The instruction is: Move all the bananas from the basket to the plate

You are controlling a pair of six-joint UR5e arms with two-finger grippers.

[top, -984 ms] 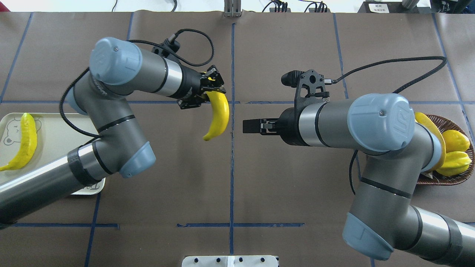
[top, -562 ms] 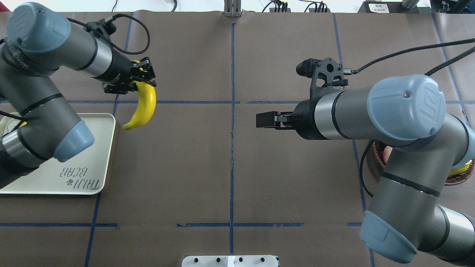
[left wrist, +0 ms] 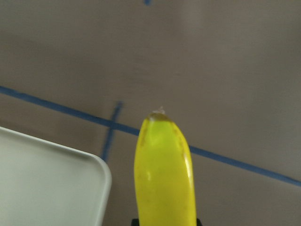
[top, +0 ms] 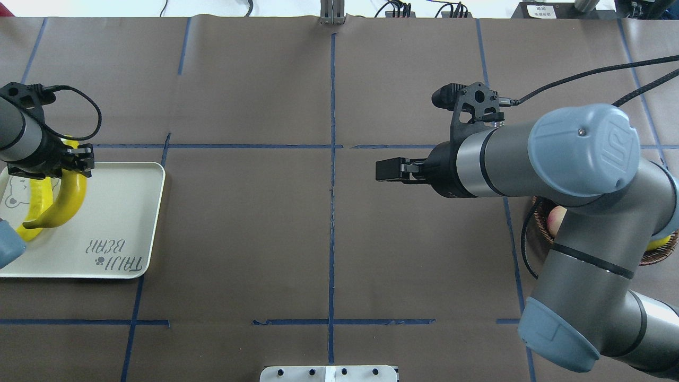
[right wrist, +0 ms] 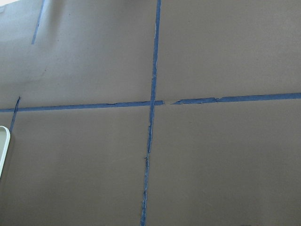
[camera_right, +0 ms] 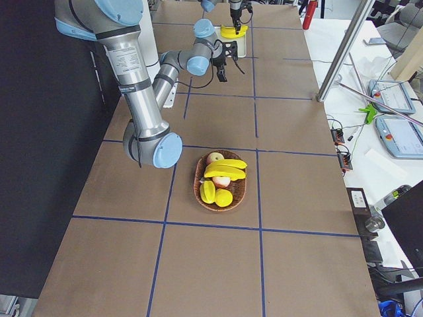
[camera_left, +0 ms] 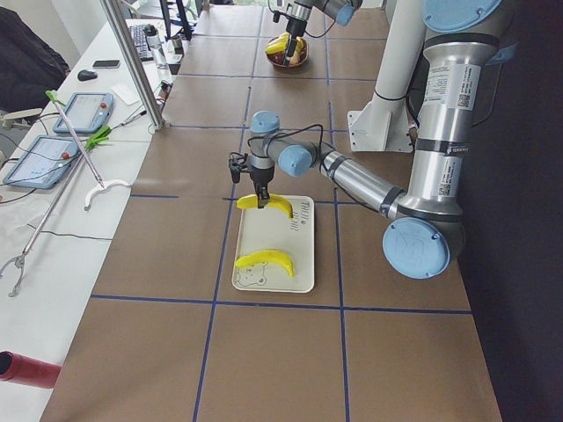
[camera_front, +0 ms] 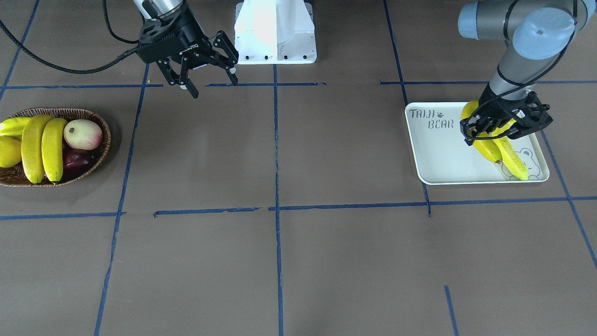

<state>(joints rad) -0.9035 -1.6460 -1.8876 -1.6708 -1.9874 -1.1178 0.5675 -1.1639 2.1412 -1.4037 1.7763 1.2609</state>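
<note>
Banana (top: 69, 201) gripped around middle by left tool (top: 74, 162), jaws closed tight on it, hanging over plate (top: 122, 212) at left edge of overhead frame, just beside second banana (top: 38, 196) lying by bear outline (top: 15, 192). Contact between hanging tip and plate floor: not clear from any view.

Judged as placing step, with two of four fruits left to move. Lower until curved body rests on bare white floor, not across lying fruit. Keep tip inside rim and aim toward open middle, leaving room for two more. Release only after full contact; glossy curved skin likely to rock or roll if dropped. Then lift straight up, avoiding any drag on banana.

Right tool (camera_front: 213, 84) spread wide, holding nothing, above desk (camera_front: 326, 256) in upper left of front frame, well apart from basket (camera_front: 106, 140) at left edge. Two bananas (camera_front: 32, 147) there, side by side next to peach (camera_front: 83, 134).

Writing: "TAIJI BEAR" (camera_front: 430, 119) in dark capitals with paw print at plate corner, upright in front frame, upside down in overhead. White lettering (camera_front: 183, 46) on right tool body, too small to read surely. "UR" mark on blue cap (top: 610, 148) of right arm. White label (camera_left: 456, 97) on near arm in left side view, unreadable.
</note>
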